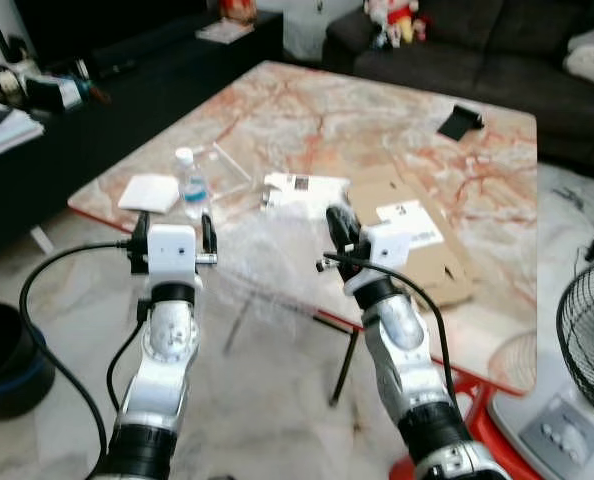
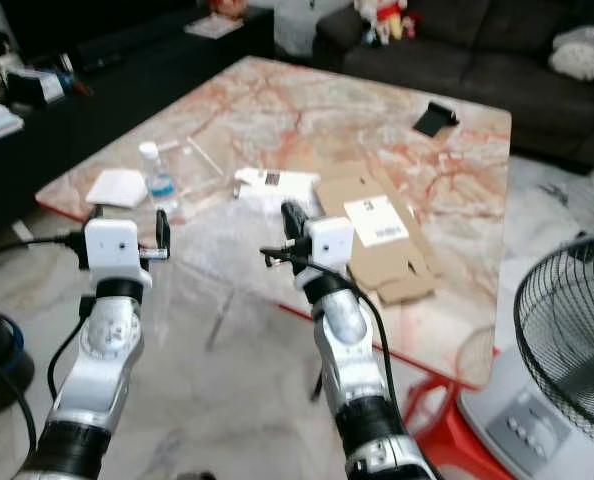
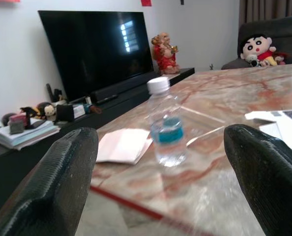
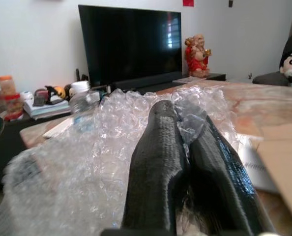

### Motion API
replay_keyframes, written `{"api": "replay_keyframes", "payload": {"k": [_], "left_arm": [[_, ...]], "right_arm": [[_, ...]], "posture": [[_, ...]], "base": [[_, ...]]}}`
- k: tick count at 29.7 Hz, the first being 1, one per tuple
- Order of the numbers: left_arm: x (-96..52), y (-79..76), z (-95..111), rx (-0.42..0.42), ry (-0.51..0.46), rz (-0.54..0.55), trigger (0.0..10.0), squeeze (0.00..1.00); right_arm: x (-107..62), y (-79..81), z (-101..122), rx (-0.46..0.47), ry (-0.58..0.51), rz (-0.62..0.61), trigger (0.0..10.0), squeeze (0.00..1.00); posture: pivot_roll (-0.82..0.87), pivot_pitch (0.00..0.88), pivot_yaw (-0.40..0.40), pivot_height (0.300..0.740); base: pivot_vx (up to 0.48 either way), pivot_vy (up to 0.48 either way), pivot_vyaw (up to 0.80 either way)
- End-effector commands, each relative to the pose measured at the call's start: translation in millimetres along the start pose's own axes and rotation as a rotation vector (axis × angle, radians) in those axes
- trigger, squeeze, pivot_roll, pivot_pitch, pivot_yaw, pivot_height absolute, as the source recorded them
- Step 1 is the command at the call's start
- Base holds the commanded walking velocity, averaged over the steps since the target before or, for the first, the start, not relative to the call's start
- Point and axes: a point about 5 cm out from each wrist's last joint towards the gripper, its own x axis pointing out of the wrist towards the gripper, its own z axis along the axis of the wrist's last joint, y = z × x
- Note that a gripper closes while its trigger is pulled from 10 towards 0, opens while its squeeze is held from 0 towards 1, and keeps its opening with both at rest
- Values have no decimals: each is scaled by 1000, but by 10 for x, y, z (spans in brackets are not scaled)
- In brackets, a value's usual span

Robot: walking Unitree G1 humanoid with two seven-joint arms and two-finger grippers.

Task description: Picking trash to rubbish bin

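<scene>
A sheet of clear bubble wrap (image 1: 265, 262) drapes over the near edge of the marble table (image 1: 307, 115). My right gripper (image 1: 335, 224) is shut on it; in the right wrist view the wrap (image 4: 82, 162) bunches around the closed fingers (image 4: 158, 147). My left gripper (image 1: 174, 226) stands open at the table's near left edge, nothing between its fingers (image 3: 62, 172). A small water bottle (image 3: 166, 125) with a blue label stands upright just beyond it, beside a white folded paper (image 1: 149, 192).
Flattened cardboard (image 1: 422, 245) with a label, a white packet (image 1: 302, 187) and a black object (image 1: 459, 122) lie on the table. A dark bin (image 1: 2, 355) stands on the floor at left. A fan (image 1: 589, 340) is at right, a sofa (image 1: 477, 40) behind.
</scene>
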Motion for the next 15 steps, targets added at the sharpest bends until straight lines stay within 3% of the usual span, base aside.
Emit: {"api": "replay_keyframes", "payload": {"k": [1, 15], "left_arm": [[-6, 18, 33, 0, -16, 10, 10000, 0], [-9, 19, 29, -1, -14, 16, 10000, 0]], "right_arm": [[18, 23, -5, 10, 8, 11, 10000, 0], [26, 35, -11, 12, 18, 27, 10000, 0]], "posture": [[32, 55, -32, 740], [28, 59, -38, 740]], "base": [[-277, 0, 0], [-257, 0, 0]]}}
